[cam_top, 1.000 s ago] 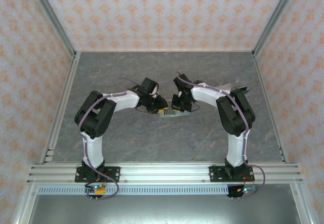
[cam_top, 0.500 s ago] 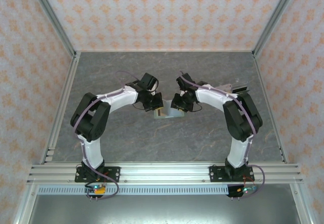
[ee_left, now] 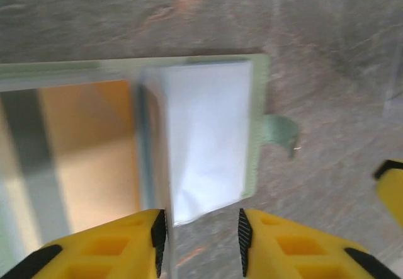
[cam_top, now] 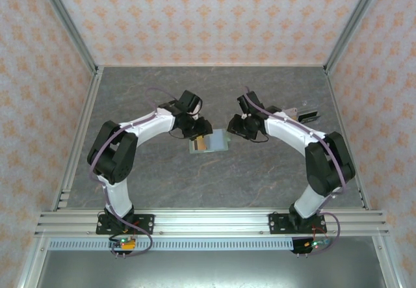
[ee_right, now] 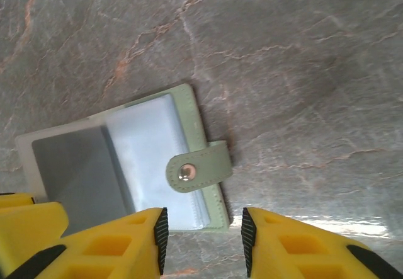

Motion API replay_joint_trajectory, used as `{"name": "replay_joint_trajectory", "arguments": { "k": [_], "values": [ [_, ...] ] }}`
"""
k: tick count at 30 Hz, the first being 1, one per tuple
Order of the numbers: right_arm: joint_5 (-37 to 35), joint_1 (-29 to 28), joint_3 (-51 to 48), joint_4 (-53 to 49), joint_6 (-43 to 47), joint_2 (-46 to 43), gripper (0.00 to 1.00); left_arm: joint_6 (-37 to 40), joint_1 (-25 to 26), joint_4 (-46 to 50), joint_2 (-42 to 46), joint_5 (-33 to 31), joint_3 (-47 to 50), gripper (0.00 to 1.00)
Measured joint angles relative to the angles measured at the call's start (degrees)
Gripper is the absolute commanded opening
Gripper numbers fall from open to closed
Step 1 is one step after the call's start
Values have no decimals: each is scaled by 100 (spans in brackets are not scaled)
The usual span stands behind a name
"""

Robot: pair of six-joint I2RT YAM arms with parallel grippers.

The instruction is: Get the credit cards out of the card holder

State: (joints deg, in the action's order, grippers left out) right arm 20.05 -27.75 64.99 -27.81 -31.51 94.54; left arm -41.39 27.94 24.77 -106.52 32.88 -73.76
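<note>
The sage-green card holder (cam_top: 209, 142) lies spread open on the grey table between my two grippers. In the left wrist view an orange-yellow credit card (ee_left: 88, 156) sits in its left pocket, and a pale pocket leaf (ee_left: 204, 137) stands up beside it. My left gripper (ee_left: 201, 241) is open, its left pad close against that leaf's lower edge. The right wrist view has a dark card (ee_right: 75, 165) in a pocket, pale blue pockets, and the green snap strap (ee_right: 198, 169). My right gripper (ee_right: 203, 241) is open just off the holder's strap side, gripping nothing.
A small flat dark thing with a light stripe (cam_top: 307, 113) lies at the back right beside the right arm. Metal rails (cam_top: 78, 138) and patterned walls close the table in on three sides. The right gripper's yellow finger (ee_left: 390, 181) edges into the left wrist view.
Both grippers have opened and drawn apart, left toward the left and right toward the right. The card holder, earlier pinched between them, now lies open on the table.
</note>
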Motion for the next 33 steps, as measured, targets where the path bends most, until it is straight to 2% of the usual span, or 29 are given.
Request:
{"name": "replay_joint_trajectory", "arguments": {
  "k": [3,10,14,18,25,33],
  "values": [
    [-127,4,-24,7,-24,-63,37,-153,96,-275,-181,216,-190,57],
    [-271,4,-24,4,-31,-153,37,-382,140,-614,-636,415,-538,60],
    [-109,4,0,4,87,-114,30,-446,-9,-664,-610,372,-468,54],
    [63,-109,240,0,282,221,25,-546,-240,-704,-376,219,35,46],
    [271,-625,688,-39,461,931,23,-660,-356,-782,-170,116,566,37],
    [334,-671,968,-138,520,1545,23,-680,-350,-999,-173,177,643,30]
  ]
}}
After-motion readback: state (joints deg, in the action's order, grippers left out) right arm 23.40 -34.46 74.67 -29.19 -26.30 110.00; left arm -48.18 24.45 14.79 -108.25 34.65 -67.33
